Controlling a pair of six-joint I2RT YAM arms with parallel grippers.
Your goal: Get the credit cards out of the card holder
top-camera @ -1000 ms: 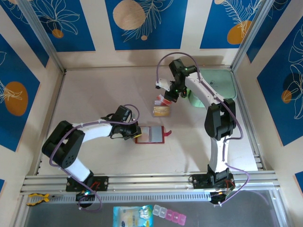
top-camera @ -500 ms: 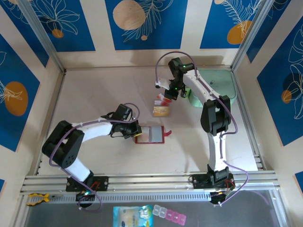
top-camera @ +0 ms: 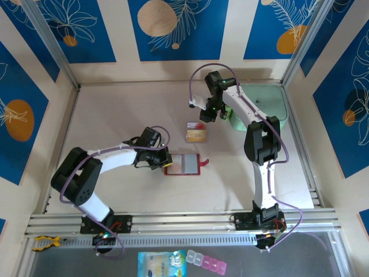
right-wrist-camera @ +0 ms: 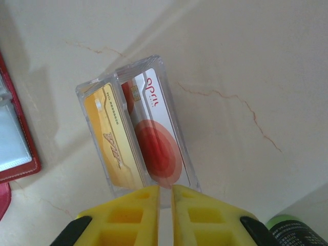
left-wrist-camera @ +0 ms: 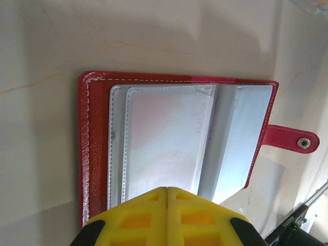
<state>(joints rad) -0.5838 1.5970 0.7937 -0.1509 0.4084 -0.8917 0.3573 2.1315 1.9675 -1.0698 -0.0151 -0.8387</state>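
The card holder (left-wrist-camera: 169, 133), a small red leather-like folding wallet with greyish clear pockets, lies open and flat near the middle of the pale surface (top-camera: 115, 115). Its snap tab (left-wrist-camera: 293, 139) points toward the right edge. From the left wrist view the pockets look empty.

Left claw (left-wrist-camera: 167, 193): yellow pads fully together, nothing between them. The tips sit over the wallet's left edge. Pressing or merely hovering: cannot tell.

The credit cards (right-wrist-camera: 154, 148), one thin gold rectangle and one white with red circles, lie side by side just beyond the wallet toward the far edge, apart from it. A clear plastic rim (right-wrist-camera: 97, 82) frames both. They sit in it.

Right claw (right-wrist-camera: 165, 193): pads parted by a narrow slit, nothing seen in it. The tips are directly over the cards' near end.

Handling estimate: the cards are likely light, stiff and slick, and they lie flat, so there is little edge to catch. The best hold is probably across a short end, or a slide first to tilt one up. Risks: pinching the clear plastic along with them, or the pair skating away.
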